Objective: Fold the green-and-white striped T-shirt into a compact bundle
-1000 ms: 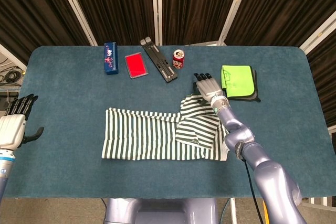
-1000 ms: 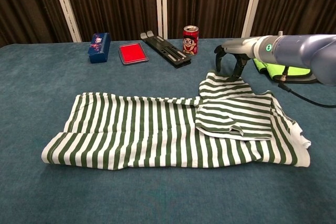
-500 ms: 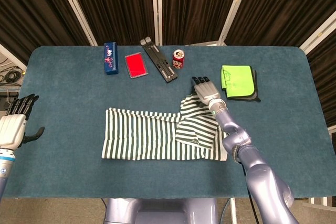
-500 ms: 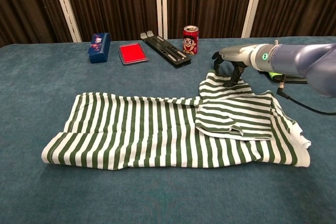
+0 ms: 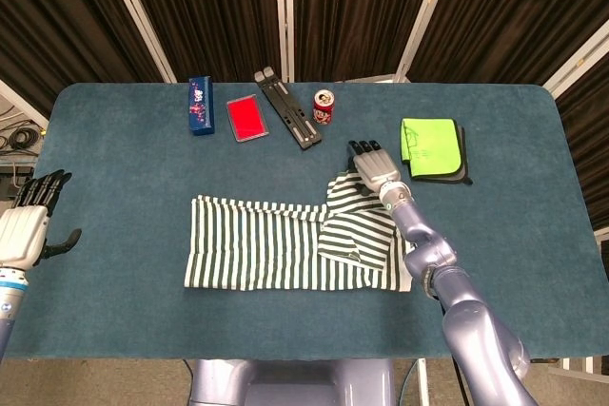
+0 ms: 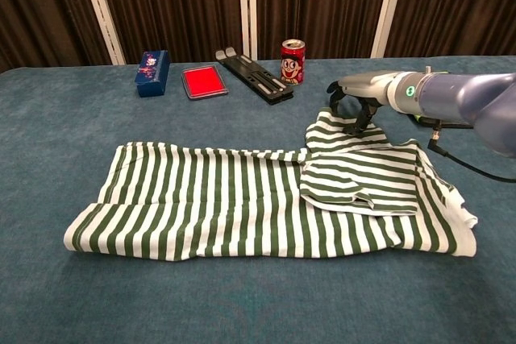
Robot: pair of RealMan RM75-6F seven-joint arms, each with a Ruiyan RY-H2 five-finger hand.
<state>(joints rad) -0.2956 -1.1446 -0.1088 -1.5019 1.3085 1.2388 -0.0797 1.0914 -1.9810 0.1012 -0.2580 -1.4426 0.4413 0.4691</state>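
Green-and-white striped T-shirt lay flat mid-table, soft and limp, its far sleeve under the right hand, whose fingers curled down, touching or just above the cloth, I couldn't tell, and thin fabric might slip a shallow pinch; left hand idled, fingers apart.

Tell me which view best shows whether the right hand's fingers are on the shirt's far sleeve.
The chest view: it sees the right hand side-on, fingers curled down with the tips at the striped T-shirt sleeve edge. The head view looks down on the back of the hand, hiding the fingertips, so contact cannot be judged there.
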